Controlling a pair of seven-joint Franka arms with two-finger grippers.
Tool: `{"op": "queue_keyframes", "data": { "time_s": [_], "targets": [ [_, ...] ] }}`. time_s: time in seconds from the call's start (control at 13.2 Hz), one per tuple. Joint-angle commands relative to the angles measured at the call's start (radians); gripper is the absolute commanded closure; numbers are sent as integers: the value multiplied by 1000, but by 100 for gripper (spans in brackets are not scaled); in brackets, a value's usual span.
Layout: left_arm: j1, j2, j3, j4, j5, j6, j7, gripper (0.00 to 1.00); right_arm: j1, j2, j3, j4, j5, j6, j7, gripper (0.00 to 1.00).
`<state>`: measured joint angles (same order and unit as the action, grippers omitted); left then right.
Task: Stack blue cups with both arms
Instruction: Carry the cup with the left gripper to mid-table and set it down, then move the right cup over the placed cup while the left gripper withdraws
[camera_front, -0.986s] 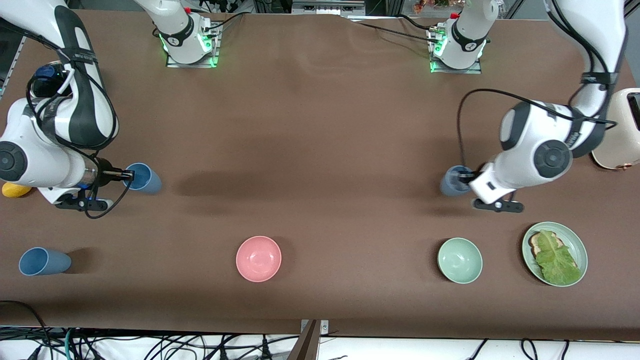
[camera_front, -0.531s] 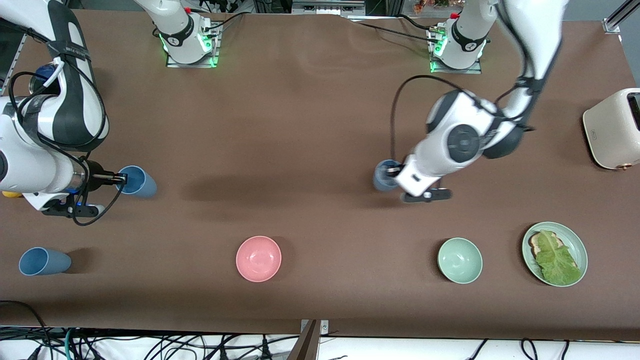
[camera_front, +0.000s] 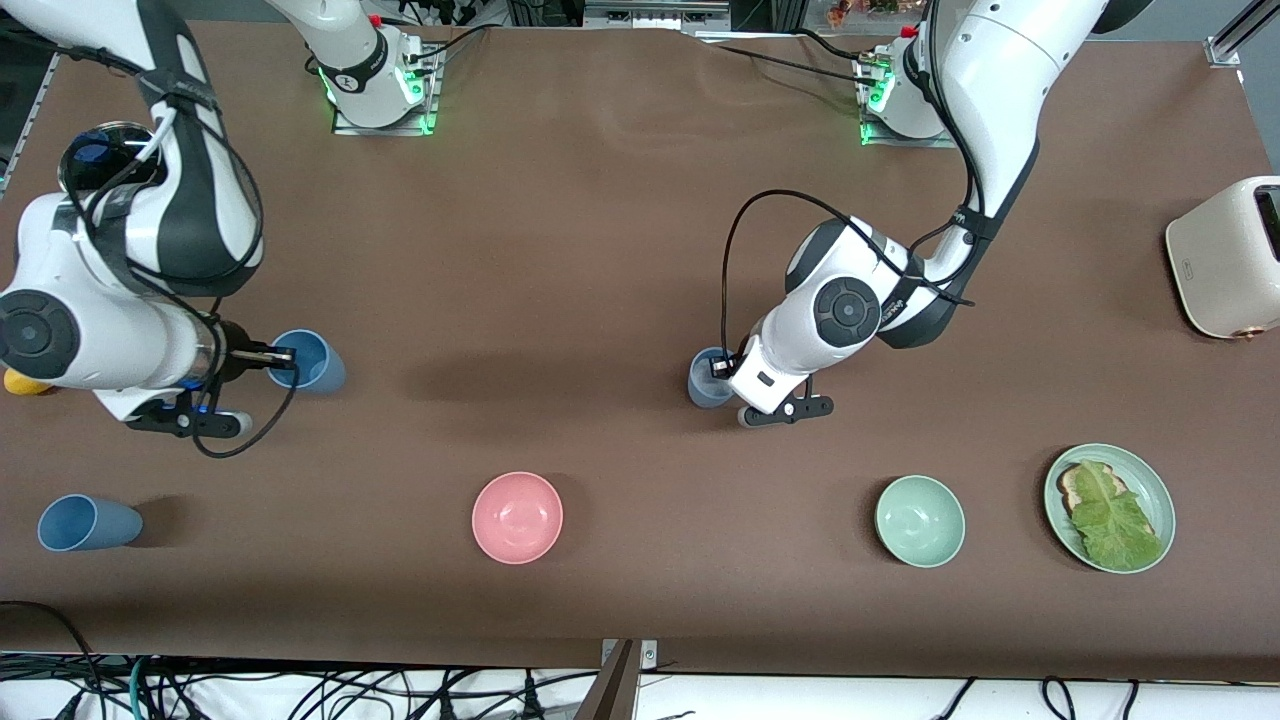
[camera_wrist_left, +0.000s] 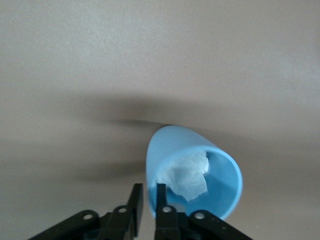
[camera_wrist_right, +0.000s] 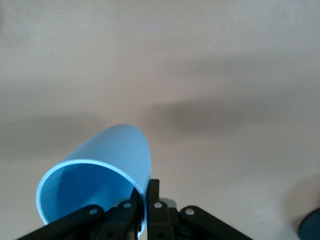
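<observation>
- Looking into the containers, we see white crumpled paper inside the greyer blue cup (camera_front: 708, 379) (camera_wrist_left: 192, 172); the brighter blue cup (camera_front: 306, 360) (camera_wrist_right: 97, 177) shows only blue inside. The pink bowl (camera_front: 517, 517) and green bowl (camera_front: 920, 521) look bare, and a plate (camera_front: 1160, 495) carries toast with lettuce.
- We find the left end effector (camera_front: 722, 366) (camera_wrist_left: 147, 197) pinching the greyer cup's rim over mid-worktop, and the right end effector (camera_front: 278, 354) (camera_wrist_right: 142, 197) pinching the brighter cup's rim.
- We note a third blue cup (camera_front: 87, 523) lying near the worktop (camera_front: 620, 250) edge at the right arm's end; open brown surface separates the two held cups.
</observation>
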<state>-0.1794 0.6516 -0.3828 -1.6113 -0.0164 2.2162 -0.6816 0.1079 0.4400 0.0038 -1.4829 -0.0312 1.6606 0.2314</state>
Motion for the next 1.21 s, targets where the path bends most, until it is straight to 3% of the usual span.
{"op": "queue_keyframes", "data": {
  "time_s": [0.0,0.38,0.61,1.14],
  "targets": [
    [-11,-3,7,28,-14,-12,-19,0,42,19,-2,75,57,-68,71,100],
    [67,-101,13,30,18,-150,-4,0,215,16,-1,84,62,-87,354,100],
    [115,-157,15,33,64,-231,120,0,318,40,-2,139,106,-73,530,100],
    [290,-354,13,30,64,-476,442,0,530,265,10,415,160,92,994,100]
  ]
}}
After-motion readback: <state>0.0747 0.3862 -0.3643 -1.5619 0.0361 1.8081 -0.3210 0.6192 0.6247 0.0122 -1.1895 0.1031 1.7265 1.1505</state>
